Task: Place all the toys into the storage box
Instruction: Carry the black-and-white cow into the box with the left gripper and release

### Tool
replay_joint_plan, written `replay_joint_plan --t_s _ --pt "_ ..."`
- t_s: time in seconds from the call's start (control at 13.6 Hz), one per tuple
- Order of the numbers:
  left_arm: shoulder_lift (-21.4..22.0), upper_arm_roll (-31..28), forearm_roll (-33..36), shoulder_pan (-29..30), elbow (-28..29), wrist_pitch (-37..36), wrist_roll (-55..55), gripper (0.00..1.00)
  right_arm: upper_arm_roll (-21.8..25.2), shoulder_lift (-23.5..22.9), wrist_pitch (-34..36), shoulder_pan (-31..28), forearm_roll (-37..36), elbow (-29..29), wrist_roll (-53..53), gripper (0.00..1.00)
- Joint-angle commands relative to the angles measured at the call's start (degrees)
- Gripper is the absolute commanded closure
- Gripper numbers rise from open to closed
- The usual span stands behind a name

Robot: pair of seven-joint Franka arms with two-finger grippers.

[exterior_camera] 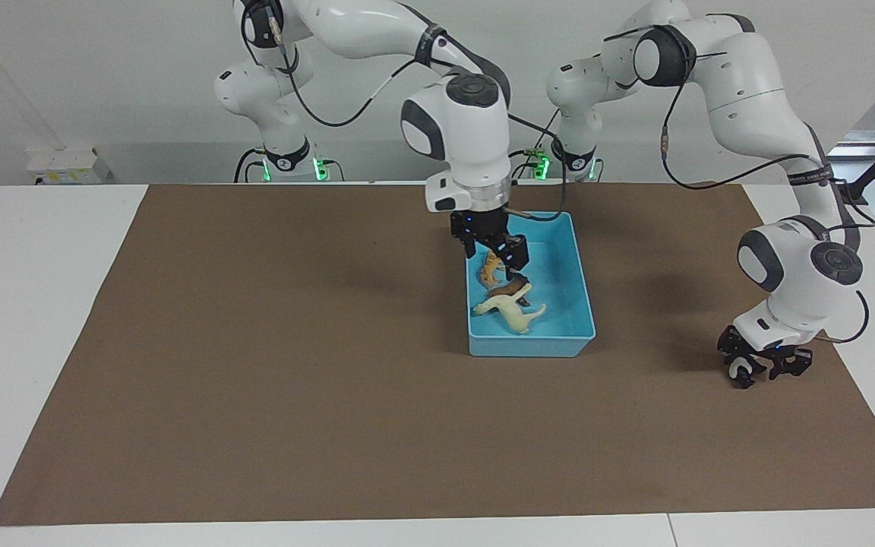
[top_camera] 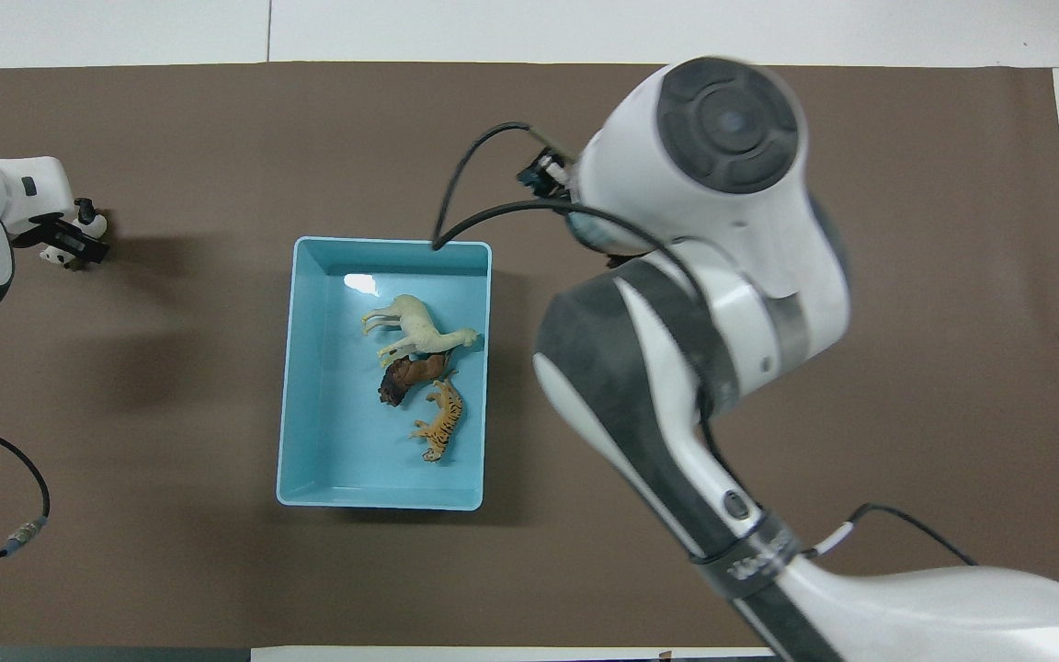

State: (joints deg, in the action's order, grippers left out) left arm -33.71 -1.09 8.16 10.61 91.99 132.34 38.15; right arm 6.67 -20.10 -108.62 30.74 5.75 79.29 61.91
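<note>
Brown paper covered the desk, where the left gripper sat low at its own end, fingers seemingly closed around the black-and-white plastic panda, well apart from the light blue rectangular storage box to the left of the right gripper, whose opening was unclear.

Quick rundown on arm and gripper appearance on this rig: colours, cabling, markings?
Both arms have glossy white rounded shells with dark grey joint caps and black bands carrying small white lettering. Thin black cables run loose outside the links. The bases show green lights. The right gripper and the left gripper are black two-finger units on white wrist flanges.
</note>
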Motion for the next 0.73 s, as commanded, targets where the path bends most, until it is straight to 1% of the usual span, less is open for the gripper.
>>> replay_joint_plan --t_s 0.0,0.07,0.15,0.22,0.29,0.44,0.51,0.59,0.66 --pt "0.13 -0.84 -1.21 -1.03 -4.27 -7.24 -2.28 0.69 -0.78 2.60 5.06 -8.64 0.23 2.62 -21.12 0.00" --pt "0.83 -0.67 -1.31 -1.12 -4.54 -8.92 -3.59 0.71 -0.78 3.13 5.86 -12.16 0.23 3.32 -29.74 0.00" --pt "1.88 -0.49 -1.31 -1.64 -6.02 -12.50 -5.43 0.71 -0.78 3.22 6.31 -15.07 0.23 3.50 -35.22 0.00" --pt "3.98 -0.31 -1.39 -2.86 -7.60 -17.07 -8.41 0.71 -0.78 3.22 7.36 -17.44 -0.21 3.42 -38.41 0.00" --pt "6.78 -0.40 -1.39 -5.14 -7.88 -21.03 -13.92 0.71 -0.78 3.31 8.15 -19.21 -2.04 3.33 -42.10 0.00" --pt "13.81 -0.05 -2.79 -9.97 -6.48 -27.19 -29.72 0.70 -0.78 4.36 8.16 -22.37 -7.05 2.98 -52.54 0.00" --pt "16.28 -0.14 -4.37 -13.56 -6.39 -30.70 -37.02 0.70 -0.87 5.06 8.33 -25.26 -7.50 2.98 -58.42 0.00" --pt "17.78 -0.14 -4.73 -16.64 -6.39 -33.78 -42.92 0.69 -0.95 6.20 8.33 -27.55 -7.42 3.24 -64.57 0.00" --pt "19.02 -0.05 -4.82 -20.42 -6.30 -36.07 -49.68 0.66 -0.87 6.91 9.29 -28.62 -7.33 3.15 -68.11 0.00"
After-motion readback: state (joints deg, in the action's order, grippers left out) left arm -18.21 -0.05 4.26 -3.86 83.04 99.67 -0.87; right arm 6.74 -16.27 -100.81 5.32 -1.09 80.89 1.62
